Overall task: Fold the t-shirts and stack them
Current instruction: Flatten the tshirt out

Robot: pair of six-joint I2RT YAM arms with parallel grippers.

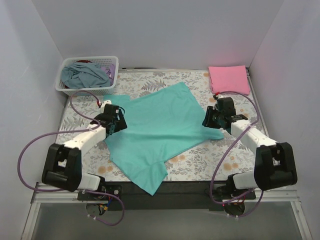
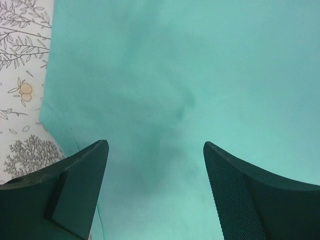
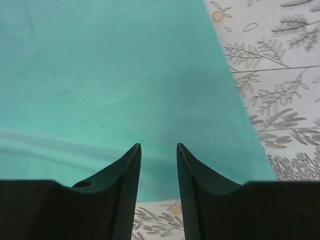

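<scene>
Left gripper (image 2: 155, 146) stands wide open over the left edge of the teal t-shirt (image 1: 160, 125). Right gripper (image 3: 159, 146) is narrowly parted and empty at its right edge. Shirt lies spread and skewed mid-table (image 1: 240, 162). Pink t-shirt (image 1: 228, 78) sits folded at the far right corner. Cloth judged light, limp and prone to sag: pinch edges or corners, both sides together

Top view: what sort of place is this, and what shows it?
Probably a robot test booth: white walls enclose a floral table, two arms bolted on, a teal t-shirt spread out.
</scene>
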